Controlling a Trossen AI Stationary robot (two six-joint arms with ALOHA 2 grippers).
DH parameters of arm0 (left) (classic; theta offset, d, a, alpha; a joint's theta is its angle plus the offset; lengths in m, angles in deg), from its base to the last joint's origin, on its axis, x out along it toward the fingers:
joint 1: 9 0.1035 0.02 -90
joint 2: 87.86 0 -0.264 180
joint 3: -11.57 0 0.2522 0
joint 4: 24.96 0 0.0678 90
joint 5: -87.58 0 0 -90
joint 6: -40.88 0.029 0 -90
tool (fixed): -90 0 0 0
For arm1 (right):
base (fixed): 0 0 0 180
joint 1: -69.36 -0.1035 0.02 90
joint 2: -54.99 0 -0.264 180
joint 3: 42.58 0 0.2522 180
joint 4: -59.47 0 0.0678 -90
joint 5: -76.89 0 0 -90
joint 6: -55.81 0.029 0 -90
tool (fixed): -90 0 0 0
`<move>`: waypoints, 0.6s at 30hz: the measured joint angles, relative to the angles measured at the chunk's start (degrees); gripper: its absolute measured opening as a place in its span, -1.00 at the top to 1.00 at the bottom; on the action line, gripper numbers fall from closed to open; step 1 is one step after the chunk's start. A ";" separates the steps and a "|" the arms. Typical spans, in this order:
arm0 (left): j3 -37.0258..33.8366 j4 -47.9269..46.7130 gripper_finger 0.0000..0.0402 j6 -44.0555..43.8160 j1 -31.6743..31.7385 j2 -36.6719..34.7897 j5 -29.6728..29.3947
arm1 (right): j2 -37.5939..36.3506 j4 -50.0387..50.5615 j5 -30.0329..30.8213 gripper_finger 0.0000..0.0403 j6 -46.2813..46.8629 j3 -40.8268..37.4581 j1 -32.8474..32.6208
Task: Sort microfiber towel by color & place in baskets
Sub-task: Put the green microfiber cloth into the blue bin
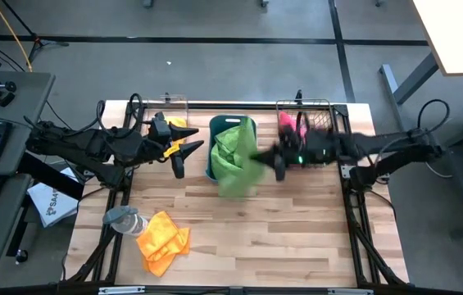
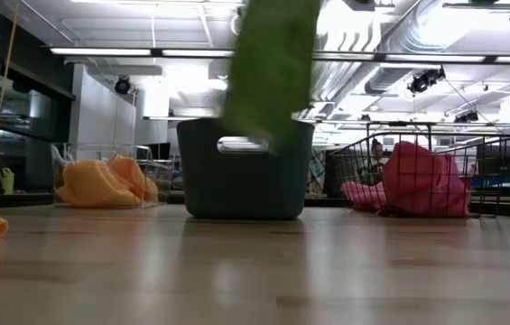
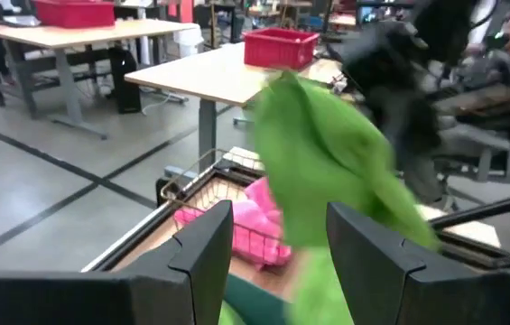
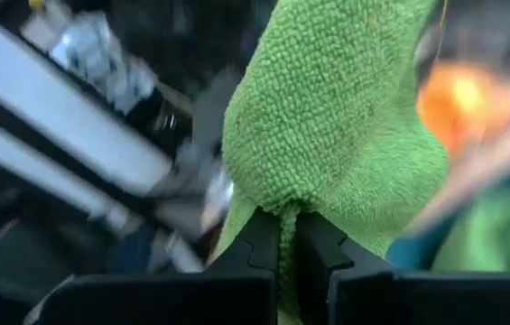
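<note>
A green microfiber towel (image 1: 235,174) hangs from my right gripper (image 1: 270,158) over the near side of the teal tub (image 1: 215,131), which holds more green cloth (image 1: 233,139). In the low view the green towel (image 2: 273,68) hangs in front of the teal tub (image 2: 245,171). My right gripper (image 4: 279,242) is shut on it. My left gripper (image 3: 277,262) is open and holds nothing; it hovers by the clear bin (image 1: 174,106), left of the tub (image 1: 178,157). Another orange towel (image 1: 164,242) lies flat on the table near the left front. My right gripper pinches a bunched fold of the green towel (image 4: 283,209) between its two fingers, reaching in roughly level from the table's right side. The towel is lifted clear of the table, and its free end (image 2: 268,135) hangs in front of the teal tub.
The clear bin (image 2: 101,176) holds orange towels. The wire-mesh basket (image 1: 323,106) at the far right holds pink towels (image 2: 417,181). A grey object (image 1: 123,220) lies by the orange towel near the left edge. The near middle and right of the table (image 1: 297,238) are bare wood.
</note>
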 joint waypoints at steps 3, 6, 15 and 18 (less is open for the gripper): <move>0.00 2.11 0.16 0.54 -0.11 -0.02 0.06 | 1.40 -5.17 -0.51 0.99 -8.01 2.59 5.40; 0.00 3.97 0.16 0.46 -0.18 -0.36 2.07 | 3.54 -6.64 -2.98 0.99 -11.22 3.93 10.02; 0.02 10.67 0.16 4.36 -2.88 -5.99 6.70 | 16.81 -9.30 -9.09 1.00 -11.03 3.81 15.23; 0.07 10.56 0.16 4.86 -3.69 -8.51 5.99 | 21.64 -8.70 -9.60 1.00 -10.35 3.74 15.20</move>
